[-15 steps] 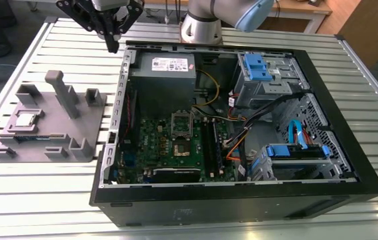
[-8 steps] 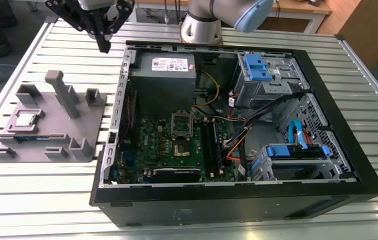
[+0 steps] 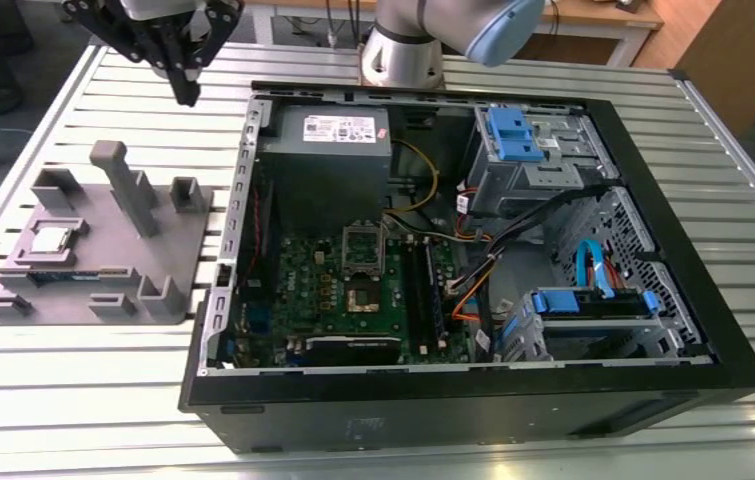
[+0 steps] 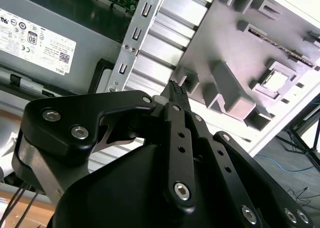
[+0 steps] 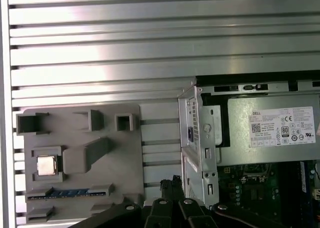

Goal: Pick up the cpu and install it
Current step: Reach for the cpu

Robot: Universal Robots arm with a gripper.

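The cpu (image 3: 54, 238) is a small silvery square lying flat in a pocket of the grey plastic fixture (image 3: 150, 255), towards the exterior view's left. It appears in both wrist views, cpu (image 4: 276, 79) and cpu (image 5: 46, 165). My gripper (image 3: 190, 95) hangs high over the slatted table, between the fixture's far end and the computer case's far corner, well away from the cpu. Its black fingers (image 4: 175, 89) meet at the tips, shut with nothing between them; the gripper (image 5: 170, 184) points down at bare table slats beside the case wall.
The open computer case (image 3: 697, 345) fills the middle and right, with the motherboard (image 3: 310, 300), its socket (image 3: 361, 290), a power supply (image 3: 330, 135) and blue drive bays (image 3: 524, 135). A thin green memory stick (image 3: 68, 272) lies in the fixture, whose tall post (image 3: 121, 180) stands near the cpu.
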